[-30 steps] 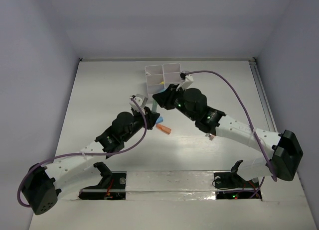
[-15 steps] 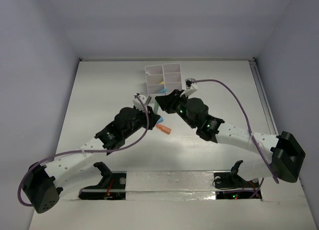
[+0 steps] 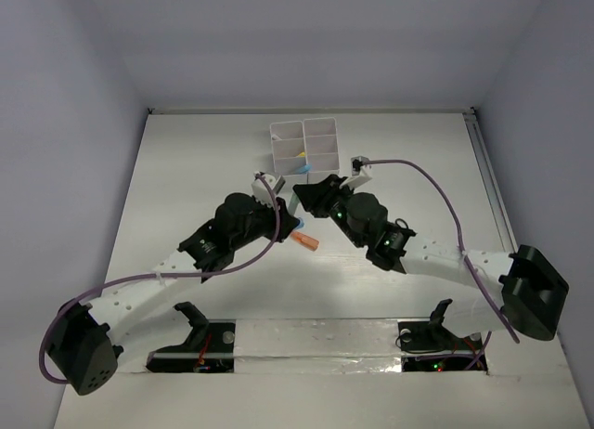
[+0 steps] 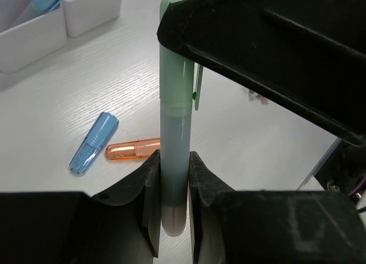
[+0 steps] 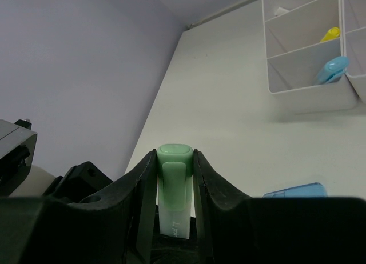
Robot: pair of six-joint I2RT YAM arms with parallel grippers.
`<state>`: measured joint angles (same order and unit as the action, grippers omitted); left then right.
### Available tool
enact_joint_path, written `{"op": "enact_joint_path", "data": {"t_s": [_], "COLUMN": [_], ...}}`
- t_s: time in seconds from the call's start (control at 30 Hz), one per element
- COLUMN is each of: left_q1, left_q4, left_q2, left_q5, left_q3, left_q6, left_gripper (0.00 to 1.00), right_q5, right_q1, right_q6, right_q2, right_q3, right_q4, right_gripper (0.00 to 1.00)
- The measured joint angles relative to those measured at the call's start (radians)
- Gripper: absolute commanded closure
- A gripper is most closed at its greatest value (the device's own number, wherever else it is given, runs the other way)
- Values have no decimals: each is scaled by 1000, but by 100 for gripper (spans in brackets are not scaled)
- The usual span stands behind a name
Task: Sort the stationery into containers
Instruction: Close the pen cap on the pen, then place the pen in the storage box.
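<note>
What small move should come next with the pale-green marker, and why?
Probably the left gripper should open. Both grippers clamp the pale-green marker, left on its barrel and the right gripper on its cap, and the right one seems nearer the white organizer.

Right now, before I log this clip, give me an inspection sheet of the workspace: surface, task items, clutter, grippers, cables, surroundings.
Surface: white table, no spills seen.
Job's things: white organizer at the far side, with a yellow item and a blue item inside. The pale-green marker is held between both arms. An orange marker and a short blue marker lie loose on the table, close together.
Clutter: nothing seen.
Grippers: left gripper shut on the marker's barrel end; right gripper shut on its cap end.
Cables: a purple cable loops along each arm, clear of the items.
Surroundings: plain pale walls.
</note>
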<state>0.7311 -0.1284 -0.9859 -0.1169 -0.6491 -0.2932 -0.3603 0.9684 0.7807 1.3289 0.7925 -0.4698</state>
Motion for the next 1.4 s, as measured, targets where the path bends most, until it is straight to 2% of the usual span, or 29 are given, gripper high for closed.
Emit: {"op": "enact_joint_path", "data": {"t_s": [0.2,0.3,0.33,0.4,0.43,0.5,0.57,0.67,0.8,0.97,1.13,1.4], "left_q1": [-10,-22,-29,-51,-63,-78,-78,-77,-77,-77,-77,-79], "left_q4": [-33,-74,-90,-140,-168,-189,-183,-105,50,262,306,354], "left_q2": [-4,1,16,68,118,237,355,518,631,593,611,668], "left_q5": [-66,-71,-60,-16,9,53,87,137,187,232,285,309], "left_q3": [0,1,5,26,37,60,77,109,86,-85,-90,-60], "left_q6": [-39,-72,-87,-112,-129,-147,-161,-192,-208,-148,-81,-29], "left_gripper": [100,82,68,56,45,36,13,1,1,1,1,1], "right_q5": [-59,-65,-51,-22,-13,-4,-8,-31,-54,-78,-121,-191], "right_q1": [17,8,-4,-40,-55,-99,-141,-179,-182,-182,-182,-183], "right_q6": [-10,-50,-64,-107,-127,-169,-218,-283,-359,-437,-507,-591], "right_q2": [-31,-17,-6,13,25,58,101,159,246,413,573,673], "right_q3": [17,74,101,142,150,170,208,270,339,407,488,571], "right_q4": [48,79,91,130,151,194,225,238,187,72,-37,-183], "right_gripper": [100,100,100,100,100,100,100,100,100,100,100,100]}}
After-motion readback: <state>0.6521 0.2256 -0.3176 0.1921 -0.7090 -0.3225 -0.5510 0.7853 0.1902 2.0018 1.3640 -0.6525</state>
